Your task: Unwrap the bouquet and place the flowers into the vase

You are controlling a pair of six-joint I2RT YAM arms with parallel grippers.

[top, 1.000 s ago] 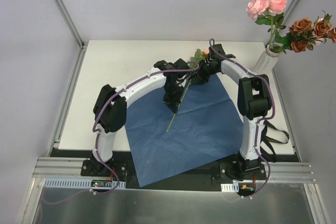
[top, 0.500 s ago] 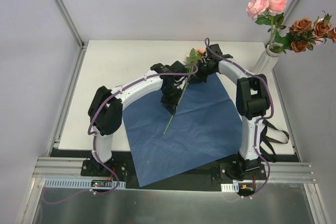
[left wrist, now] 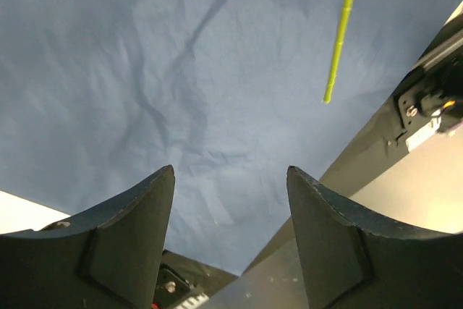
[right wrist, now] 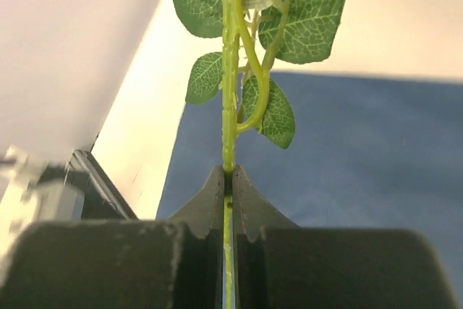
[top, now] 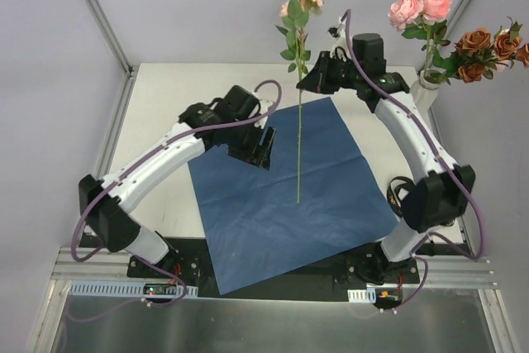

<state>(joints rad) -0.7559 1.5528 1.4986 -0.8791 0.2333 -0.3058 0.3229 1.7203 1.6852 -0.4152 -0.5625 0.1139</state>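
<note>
Rose stem point(top: 298, 155) upright in right gripper point(right wrist: 227, 175)

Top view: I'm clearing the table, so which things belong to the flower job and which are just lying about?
In the job: rose stem clamped by the right gripper; vase with the flowers already in it; blue paper sheet, spread flat on the table.
Lying about: black strap, on the table.

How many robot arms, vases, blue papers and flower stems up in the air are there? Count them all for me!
Robot arms: 2, the left arm and the right arm
Vases: 1, the vase
Blue papers: 1, the blue paper sheet
Flower stems up in the air: 1, the flower stem
Total: 5
</note>
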